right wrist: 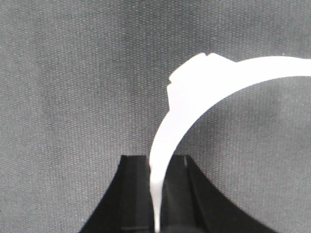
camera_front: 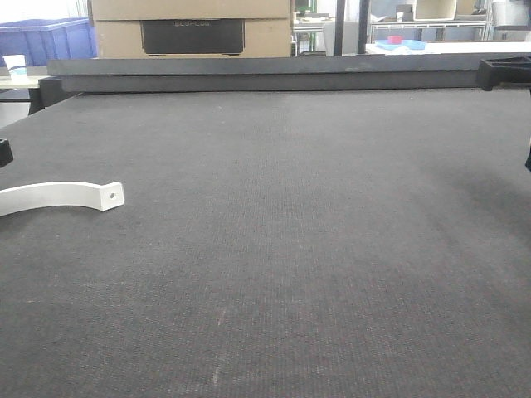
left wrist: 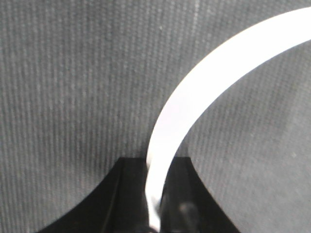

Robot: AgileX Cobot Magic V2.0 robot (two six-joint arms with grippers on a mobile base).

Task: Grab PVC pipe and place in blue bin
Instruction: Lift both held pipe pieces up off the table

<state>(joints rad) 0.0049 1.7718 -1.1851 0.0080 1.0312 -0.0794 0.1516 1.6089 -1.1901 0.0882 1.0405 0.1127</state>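
**Curved PVC piece being pinched at the left edge, bin way off at the back**

So the PVC pipe (camera_front: 62, 196) is really being seen as a flat, curved white strip with a small hole at its free end. It's being kept low at the left edge of the bench (camera_front: 290, 249), running out of the front view. Whether it's being rested on the fabric or held just off it can't be told.

The left fingers (left wrist: 127, 194) are being pressed in on one end of it, edge-on, probably because such a thin strip can only be gripped across its thickness. In the right wrist view the right fingers (right wrist: 133, 194) are being closed on a notched white arc (right wrist: 209, 80) the same way. None of that is being shown in the front view, so whether it's a second piece can't be told.

The blue crate beyond the far rail (camera_front: 265, 79), back left and well apart from the strip, is being taken as the blue bin (camera_front: 41, 37). So the grab is being counted as done and the carry as not yet begun. A lift is probably needed first, since the long free end is being left unsupported and could get dragged or twisted in the pinch.
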